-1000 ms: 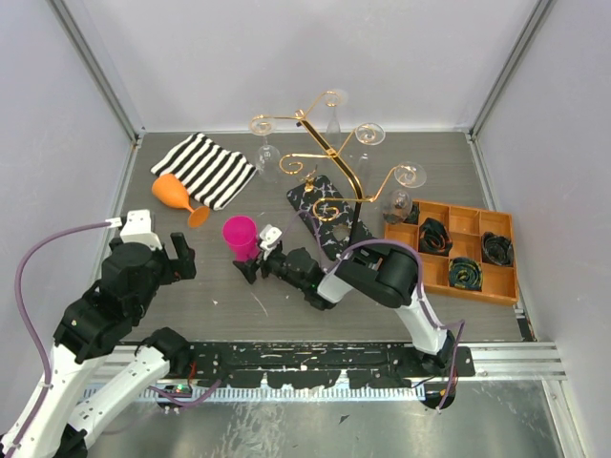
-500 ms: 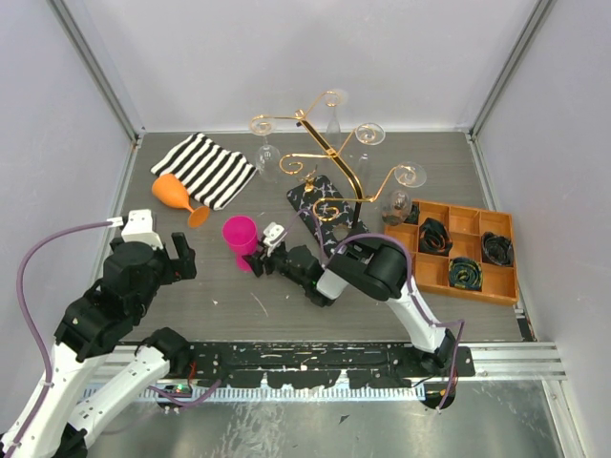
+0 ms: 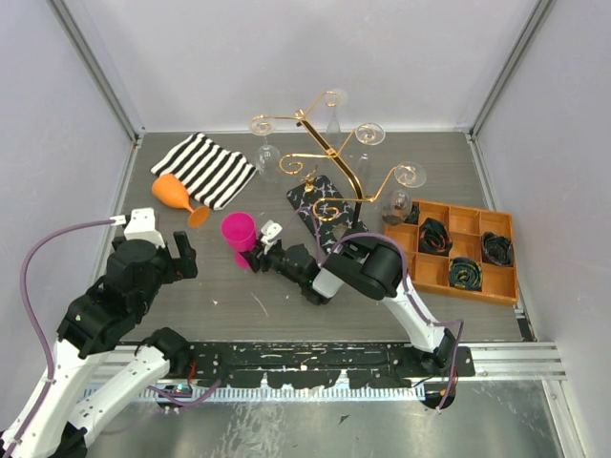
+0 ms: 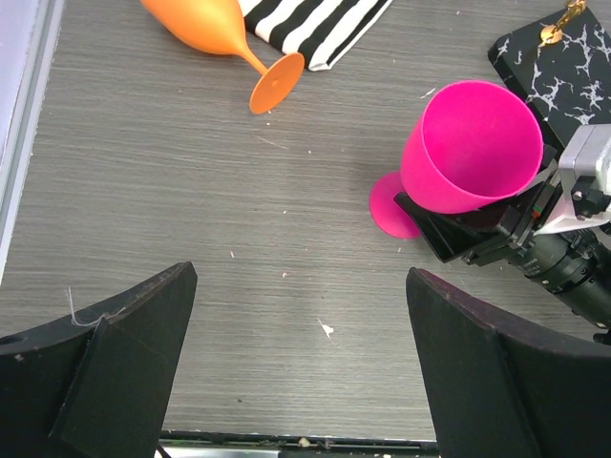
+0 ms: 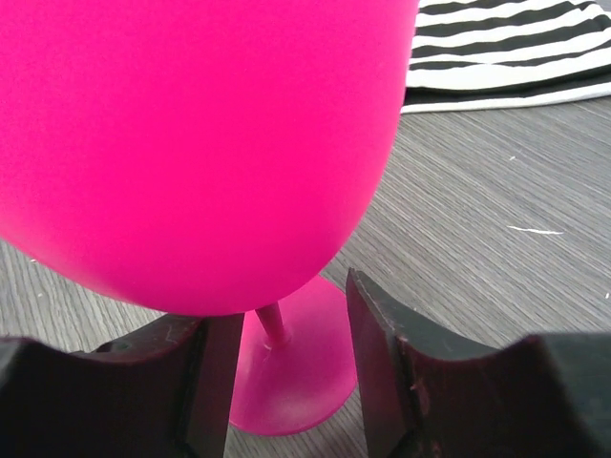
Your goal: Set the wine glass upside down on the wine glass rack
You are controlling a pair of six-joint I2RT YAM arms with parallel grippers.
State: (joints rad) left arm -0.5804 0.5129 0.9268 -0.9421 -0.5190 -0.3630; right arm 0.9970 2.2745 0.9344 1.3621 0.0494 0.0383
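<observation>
A pink wine glass (image 3: pixel 239 232) stands upright on the grey table, left of the rack; it also shows in the left wrist view (image 4: pixel 468 157) and fills the right wrist view (image 5: pixel 191 143). My right gripper (image 3: pixel 258 259) (image 5: pixel 291 315) is open, low at the table, with one finger on each side of the glass's thin stem and a gap on both sides. The gold wire wine glass rack (image 3: pixel 334 157) stands on its black marbled base (image 3: pixel 325 205) at the back middle. My left gripper (image 3: pixel 181 256) (image 4: pixel 301 353) is open and empty over bare table to the left.
An orange wine glass (image 3: pixel 172 194) (image 4: pixel 205 19) lies on its side by a black-and-white striped cloth (image 3: pixel 205 169) at the back left. Clear glasses (image 3: pixel 399 202) hang on the rack. An orange compartment tray (image 3: pixel 463 250) sits at the right.
My right gripper has slid left and a little farther back, up to the pink glass, so its fingers now straddle the stem. The left arm has barely shifted.
</observation>
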